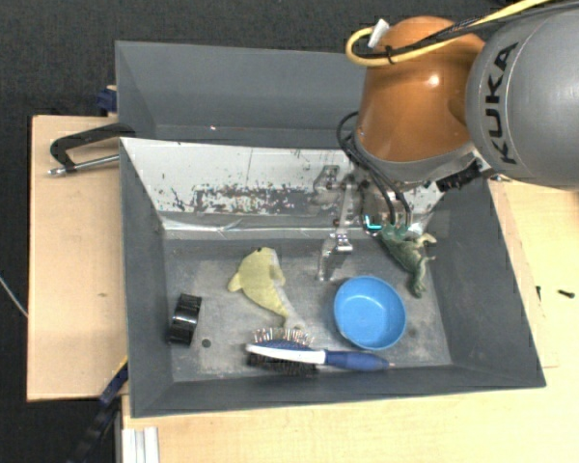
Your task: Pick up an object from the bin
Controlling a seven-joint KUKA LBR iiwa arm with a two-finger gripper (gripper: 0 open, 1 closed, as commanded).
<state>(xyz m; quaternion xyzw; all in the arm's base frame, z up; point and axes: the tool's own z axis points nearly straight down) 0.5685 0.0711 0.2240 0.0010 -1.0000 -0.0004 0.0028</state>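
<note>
— Left to right?
— Black cylinder (183, 318), yellow fish toy (259, 280), blue-handled brush (314, 357), gripper (333, 258) hanging low, blue bowl (369, 313), green toy dinosaur (411, 253) by the bin's (482, 287) right wall.
— Grip?
— Clenched or released: cannot tell. Nothing lifted, I judge; next, centre over one thing.

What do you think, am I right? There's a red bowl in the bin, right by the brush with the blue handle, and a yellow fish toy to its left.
Not quite. The camera view shows the bowl is blue, not red. The rest holds: it sits right by the brush with the blue handle, and the yellow fish toy lies to its left.
</note>
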